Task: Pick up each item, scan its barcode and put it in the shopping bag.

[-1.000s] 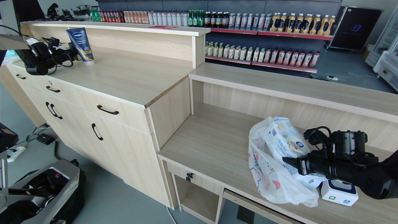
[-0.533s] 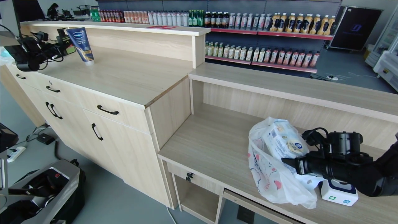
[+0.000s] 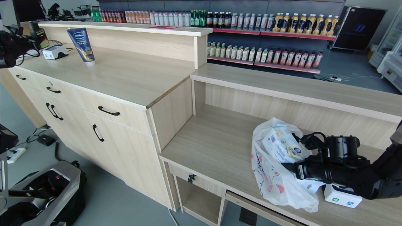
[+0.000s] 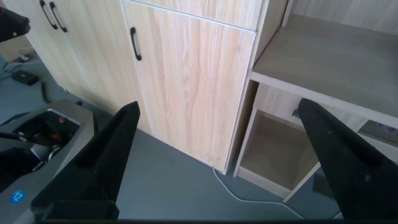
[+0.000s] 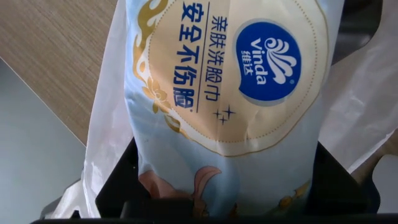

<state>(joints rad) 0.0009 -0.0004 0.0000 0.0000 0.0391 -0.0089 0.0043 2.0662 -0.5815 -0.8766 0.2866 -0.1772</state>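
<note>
Shop: drink shelves, checkout counter

One tube, one pack, one bag

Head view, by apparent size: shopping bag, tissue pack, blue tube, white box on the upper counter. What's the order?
1. shopping bag
2. tissue pack, partly hidden in the bag
3. blue tube
4. white box
Pack versus tube is unsure: the pack is much nearer the camera.
</note>
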